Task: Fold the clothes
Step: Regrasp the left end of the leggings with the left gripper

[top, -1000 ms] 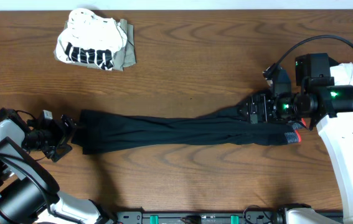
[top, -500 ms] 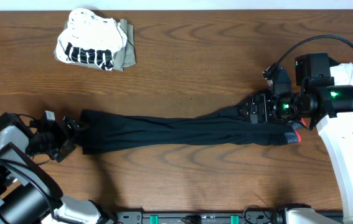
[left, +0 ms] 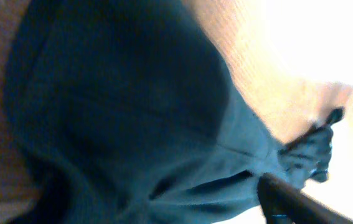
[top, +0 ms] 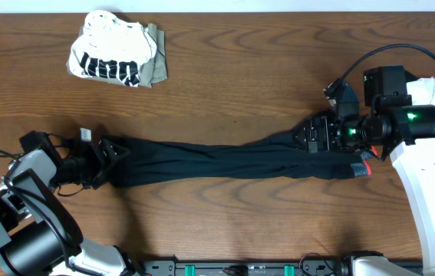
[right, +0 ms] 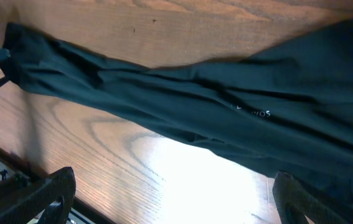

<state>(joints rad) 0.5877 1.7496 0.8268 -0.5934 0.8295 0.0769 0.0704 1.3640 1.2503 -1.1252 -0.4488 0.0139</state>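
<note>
Evidently the step in hand is taking hold of the long black trousers (top: pixel 217 161), which lie stretched lengthwise across the table (top: pixel 240 84), waist end (top: pixel 129 157) at the left gripper (top: pixel 108 153) and grey, red-edged cuffs (top: pixel 363 166) by the right gripper (top: pixel 307 138). The left arm reaches low onto the waist end, but its blurred wrist view leaves me unable to tell whether the jaws are closed on cloth; the right arm hovers over the cuff end, fingers (right: pixel 45 193) spread wide, holding nothing. Next, I judge, each end needs a firm pinch so that one can be carried over onto the other.
</note>
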